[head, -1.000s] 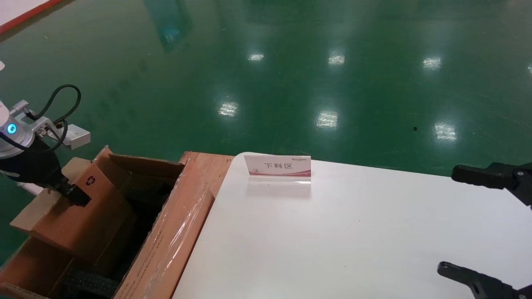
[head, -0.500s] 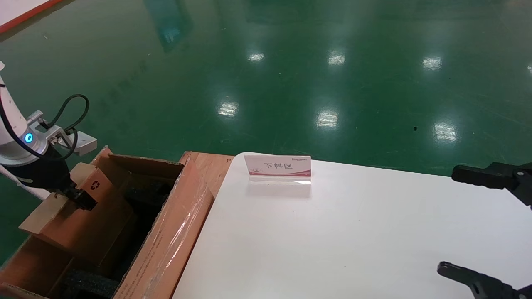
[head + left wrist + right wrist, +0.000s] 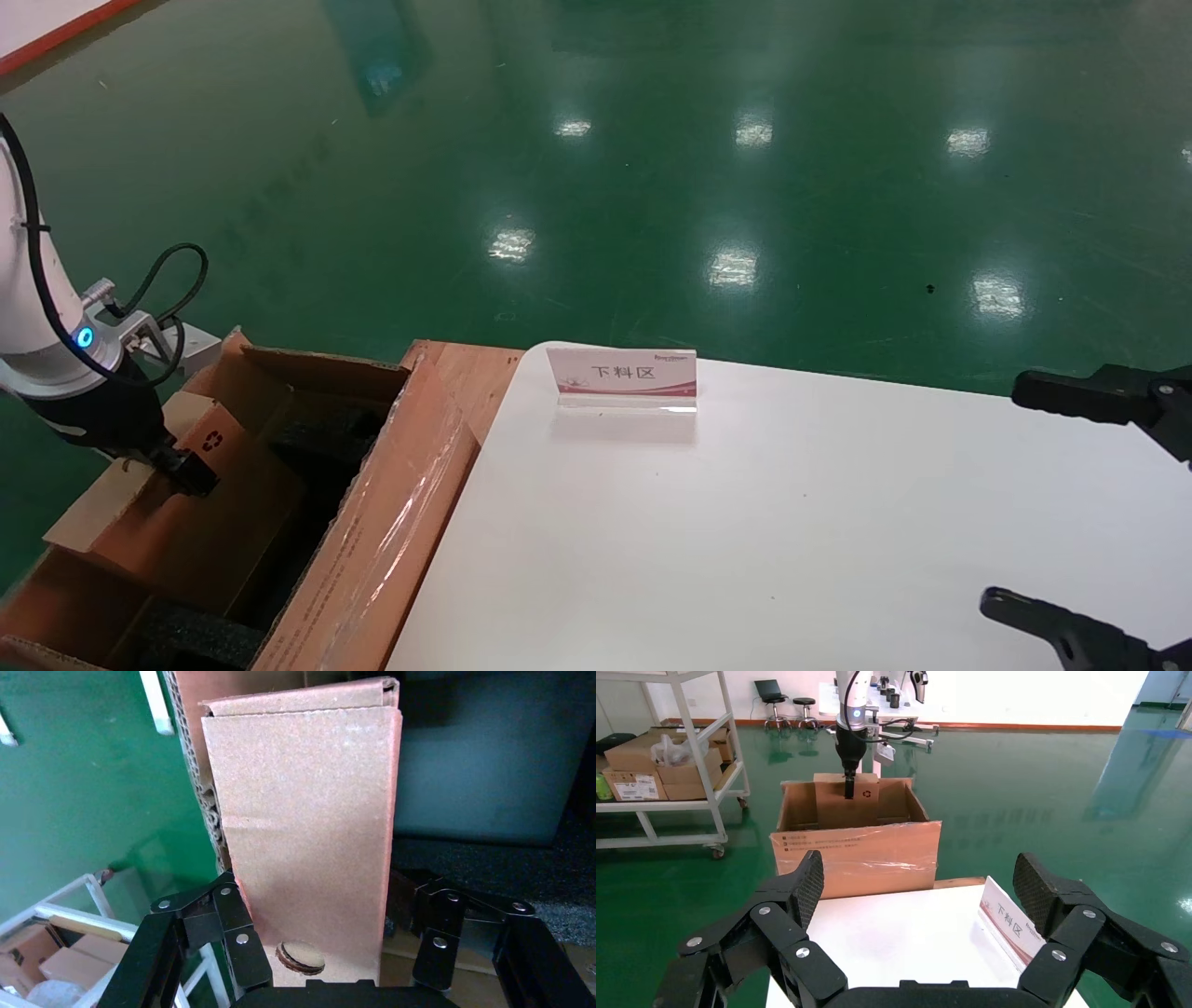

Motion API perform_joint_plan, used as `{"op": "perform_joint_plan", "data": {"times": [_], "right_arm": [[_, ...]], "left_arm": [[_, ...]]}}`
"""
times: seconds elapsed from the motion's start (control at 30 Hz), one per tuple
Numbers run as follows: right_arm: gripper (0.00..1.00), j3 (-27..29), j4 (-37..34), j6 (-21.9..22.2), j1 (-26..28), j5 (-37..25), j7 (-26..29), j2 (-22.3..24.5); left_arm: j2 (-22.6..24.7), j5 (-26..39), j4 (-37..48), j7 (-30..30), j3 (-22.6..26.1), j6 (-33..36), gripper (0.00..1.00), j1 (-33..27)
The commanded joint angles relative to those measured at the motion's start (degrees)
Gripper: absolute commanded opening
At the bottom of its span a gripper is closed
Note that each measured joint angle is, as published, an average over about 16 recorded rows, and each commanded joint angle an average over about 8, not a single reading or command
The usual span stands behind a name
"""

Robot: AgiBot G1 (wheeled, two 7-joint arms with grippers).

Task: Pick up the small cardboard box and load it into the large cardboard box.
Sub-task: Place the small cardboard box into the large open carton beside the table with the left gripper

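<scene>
Left gripper (image 3: 186,471) clamped the small cardboard box (image 3: 163,503), half down inside the large cardboard box (image 3: 372,522); I judged best to lower straight, clear of the flaps; right gripper (image 3: 919,903) spread wide over the table (image 3: 792,540).

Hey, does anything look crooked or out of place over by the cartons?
Yes. The small cardboard box, clamped in the left gripper, sits tilted, partly inside the large cardboard box with one end sticking up just inside its left wall.
</scene>
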Motion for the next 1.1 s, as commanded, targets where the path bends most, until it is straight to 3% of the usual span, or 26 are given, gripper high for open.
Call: {"op": "perform_joint_plan", "data": {"times": [0.03,0.17,0.2,1.1], "right_arm": [[1.0,0.0,0.0,0.0,0.0,0.0,0.0,0.0],[1.0,0.0,0.0,0.0,0.0,0.0,0.0,0.0],[1.0,0.0,0.0,0.0,0.0,0.0,0.0,0.0],[1.0,0.0,0.0,0.0,0.0,0.0,0.0,0.0]], "left_arm": [[0.2,-0.2,0.5,0.1,-0.1,0.2,0.5,0.5],[0.3,-0.5,0.9,0.1,-0.1,0.4,0.98,0.9],[0.3,-0.5,0.9,0.1,-0.1,0.5,1.0,0.9],[0.1,-0.3,0.4,0.1,-0.2,0.0,1.0,0.1]]}}
